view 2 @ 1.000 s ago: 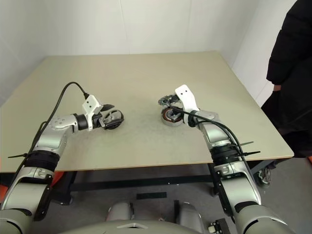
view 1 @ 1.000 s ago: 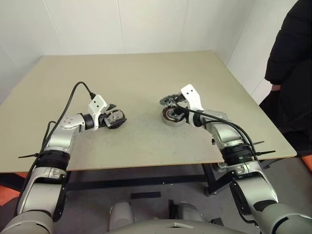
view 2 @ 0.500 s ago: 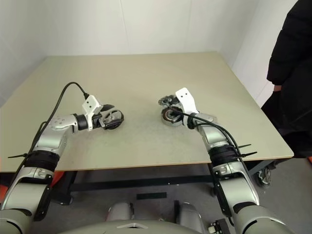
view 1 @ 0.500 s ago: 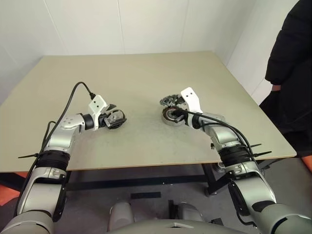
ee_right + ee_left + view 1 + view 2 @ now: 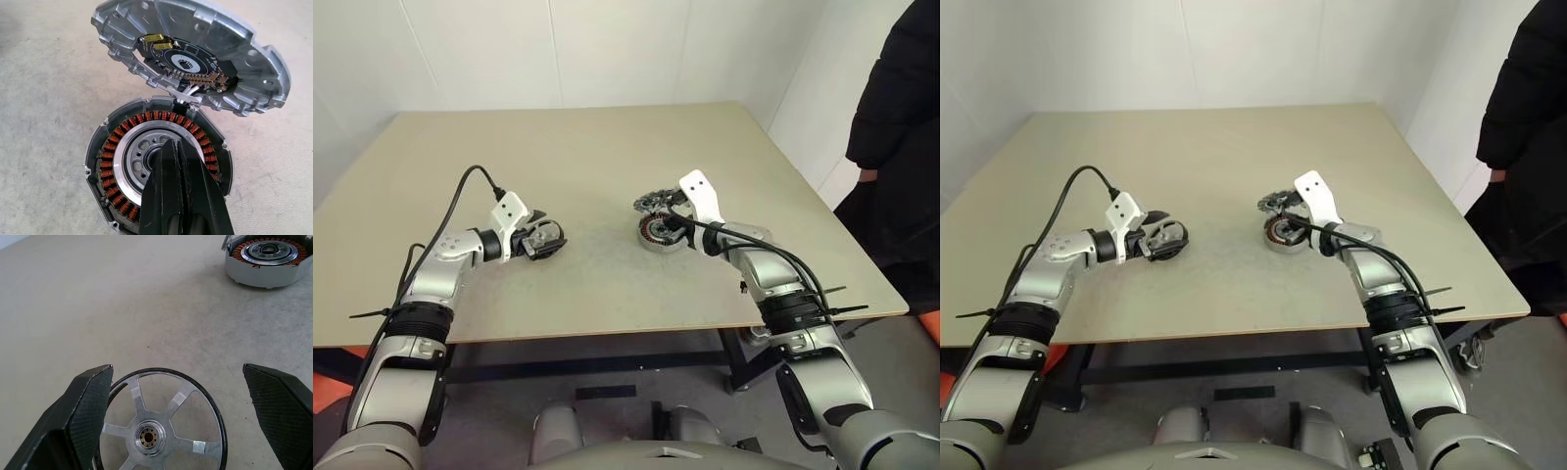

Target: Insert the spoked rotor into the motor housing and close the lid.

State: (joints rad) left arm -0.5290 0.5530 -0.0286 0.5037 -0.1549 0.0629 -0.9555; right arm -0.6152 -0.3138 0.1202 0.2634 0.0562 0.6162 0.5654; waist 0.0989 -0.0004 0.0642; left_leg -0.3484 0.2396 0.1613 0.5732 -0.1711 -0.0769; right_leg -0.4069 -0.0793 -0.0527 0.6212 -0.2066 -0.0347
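Nothing's really moving: wide-open left gripper [image 5: 178, 418] is straddling the dark-rimmed silver spoked rotor [image 5: 159, 428]; copper-wound round metal motor housing [image 5: 659, 233] is sitting rightward, under the shut, empty right gripper [image 5: 178, 161].

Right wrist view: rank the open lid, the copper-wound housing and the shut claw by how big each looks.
1. Silver-grey cast-metal lid, hinged open, looks widest.
2. Round silver housing with copper windings, nearly as wide; too close to rank firmly.
3. Shut black right claw, smallest, though nearness to the camera enlarges it.

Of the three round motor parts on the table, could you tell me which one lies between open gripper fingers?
The spoked rotor, between the left gripper's open fingers.
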